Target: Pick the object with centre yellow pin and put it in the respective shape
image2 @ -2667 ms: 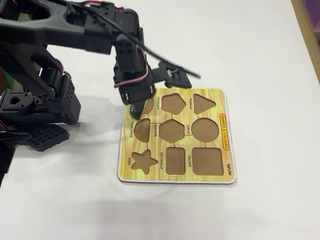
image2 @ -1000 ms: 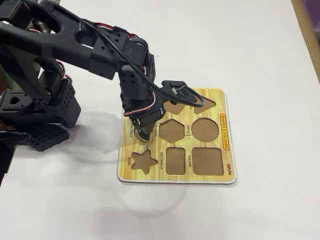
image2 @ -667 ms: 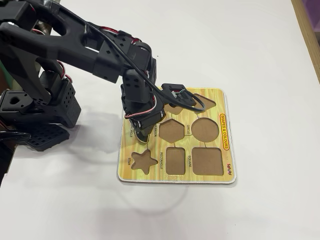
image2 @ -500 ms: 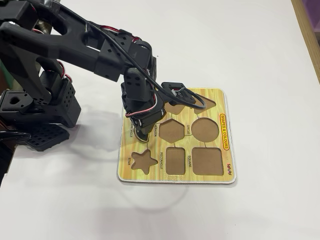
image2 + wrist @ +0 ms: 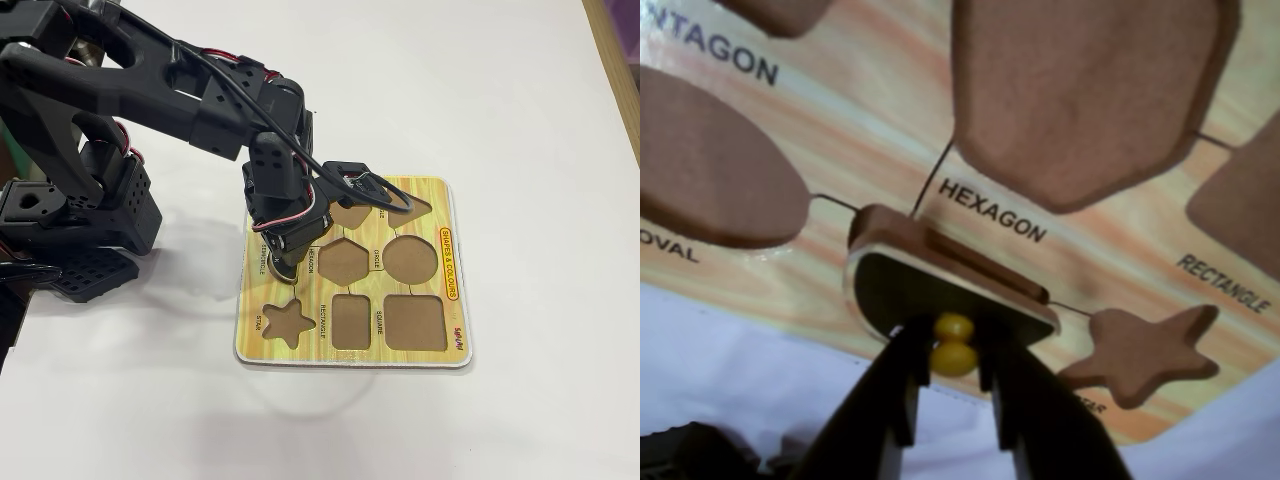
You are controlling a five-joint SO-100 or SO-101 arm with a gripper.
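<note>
Wrist view, left to right: oval cut-out (image 5: 710, 165); semicircle piece (image 5: 940, 290), tilted half into its semicircle cut-out (image 5: 980, 262), yellow knob (image 5: 953, 345) clamped by the gripper (image 5: 952, 385); hexagon cut-out (image 5: 1080, 95). Placement step: next, level the piece, press down, release.

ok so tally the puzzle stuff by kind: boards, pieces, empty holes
puzzle board: 1
semicircle piece: 1
empty cut-outs: 8 (oval, pentagon, triangle, hexagon, circle, star, rectangle, square)
total: 10
</note>
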